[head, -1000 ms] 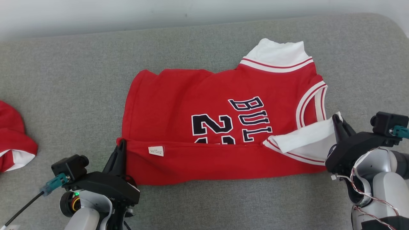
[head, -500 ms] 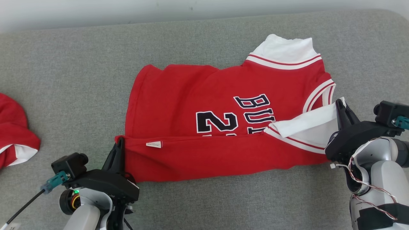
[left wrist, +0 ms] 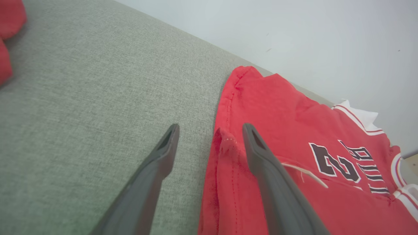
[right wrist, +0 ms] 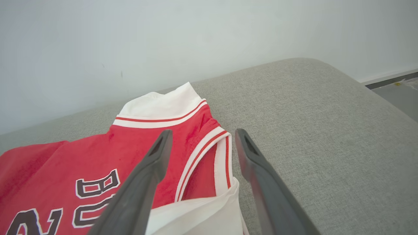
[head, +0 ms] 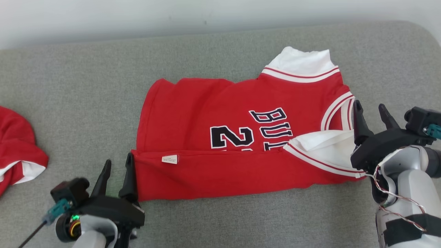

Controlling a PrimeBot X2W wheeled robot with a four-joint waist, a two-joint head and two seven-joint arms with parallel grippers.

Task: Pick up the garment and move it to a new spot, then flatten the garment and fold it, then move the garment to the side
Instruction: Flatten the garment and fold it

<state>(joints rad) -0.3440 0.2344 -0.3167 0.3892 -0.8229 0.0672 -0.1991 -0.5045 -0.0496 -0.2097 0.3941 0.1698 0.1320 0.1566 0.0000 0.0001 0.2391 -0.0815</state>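
The garment is a red jersey with white trim and black lettering, lying flat on the grey cushion. Its near long edge is folded up over the lower half of the lettering. My left gripper stands open at the fold's left corner. In the left wrist view that corner of the garment sits between the spread fingers of the gripper, gripped by neither. My right gripper is open at the jersey's right end, over the white-trimmed armhole. Nothing is held between the right gripper's fingers.
A second red and white garment lies bunched at the cushion's left edge. A pale wall runs along the back. The cushion's right end rounds off, with floor beyond it.
Both grippers have opened and let go of the folded edge, which now rests on the jersey. The camera has shifted slightly.
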